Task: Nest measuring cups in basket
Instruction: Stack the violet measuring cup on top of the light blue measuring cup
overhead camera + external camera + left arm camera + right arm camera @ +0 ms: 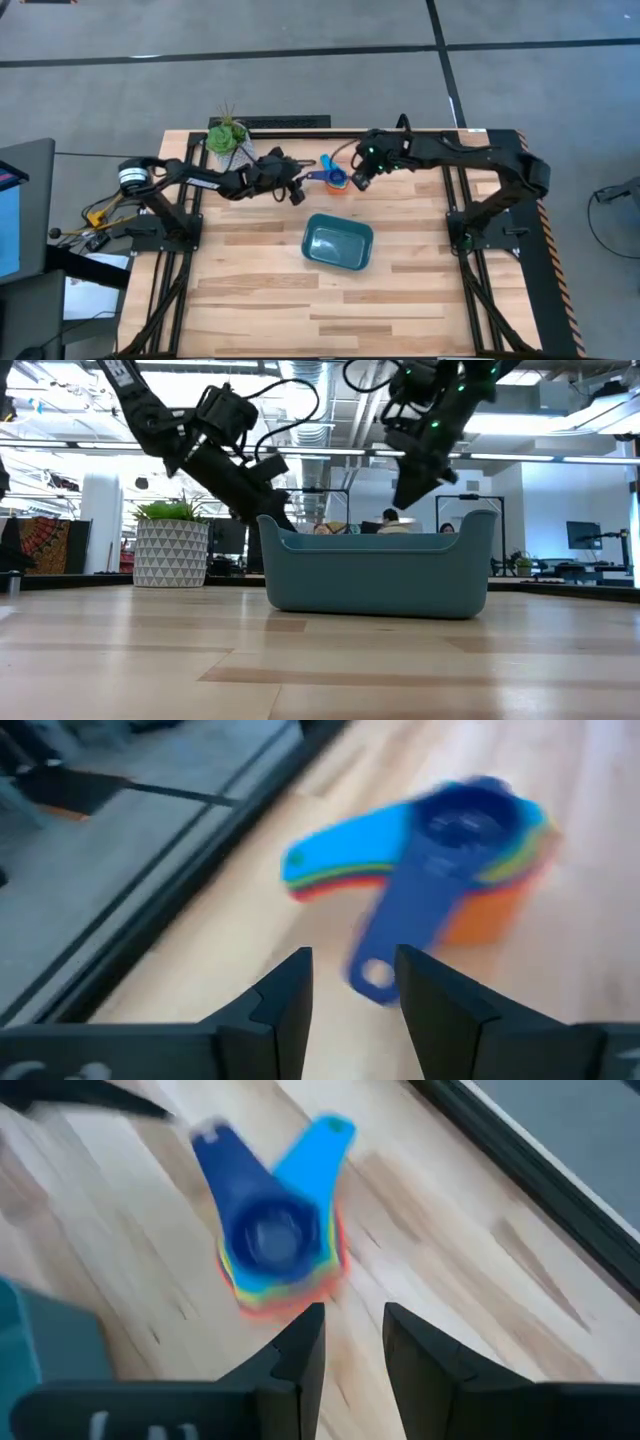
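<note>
The measuring cups (335,178) sit nested in one stack on the wood near the table's far edge, outside the basket. The orange cup (490,915) is at the bottom and the dark blue cup (268,1235) on top. The dark blue handle (400,920) and the light blue handle (340,840) fan apart. The teal basket (338,243) stands nearer the table's middle with nothing in it. My left gripper (355,960) is open just left of the stack, its fingertips just short of the dark blue handle's end. My right gripper (355,1315) hangs open just right of the stack.
A white patterned pot with a green plant (228,145) stands at the far left corner, behind my left arm. The table's dark far rail (170,850) runs close behind the cups. In the low view the basket (380,570) hides the stack.
</note>
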Controlling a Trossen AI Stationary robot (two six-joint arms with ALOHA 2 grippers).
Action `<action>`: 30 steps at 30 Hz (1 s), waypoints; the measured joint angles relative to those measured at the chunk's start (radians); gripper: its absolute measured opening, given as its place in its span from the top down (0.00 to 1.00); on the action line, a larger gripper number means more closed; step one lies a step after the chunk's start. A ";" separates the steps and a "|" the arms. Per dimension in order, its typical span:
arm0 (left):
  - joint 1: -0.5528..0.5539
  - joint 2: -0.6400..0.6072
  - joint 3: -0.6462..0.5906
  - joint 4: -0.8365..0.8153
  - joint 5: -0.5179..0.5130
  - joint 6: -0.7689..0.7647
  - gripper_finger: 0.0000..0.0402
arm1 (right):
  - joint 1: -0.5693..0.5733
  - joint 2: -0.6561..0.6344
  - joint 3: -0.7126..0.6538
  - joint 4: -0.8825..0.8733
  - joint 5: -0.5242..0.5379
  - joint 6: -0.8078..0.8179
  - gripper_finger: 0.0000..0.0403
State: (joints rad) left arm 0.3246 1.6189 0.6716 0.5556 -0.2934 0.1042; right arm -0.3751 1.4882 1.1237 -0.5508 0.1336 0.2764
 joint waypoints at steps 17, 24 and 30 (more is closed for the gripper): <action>0.015 0.141 0.017 -0.024 0.265 0.166 0.66 | 0.373 -0.231 -0.298 0.085 0.201 0.357 0.72; 0.084 0.170 0.105 -0.021 0.271 0.214 0.66 | 0.467 -0.231 -0.299 0.089 0.286 0.437 0.72; 0.139 0.169 0.179 -0.021 0.279 0.237 0.66 | 0.501 -0.231 -0.299 0.088 0.319 0.470 0.73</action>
State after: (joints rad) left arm 0.4635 1.7879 0.8511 0.5343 -0.0142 0.3414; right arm 0.1254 1.2575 0.8249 -0.4628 0.4525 0.7464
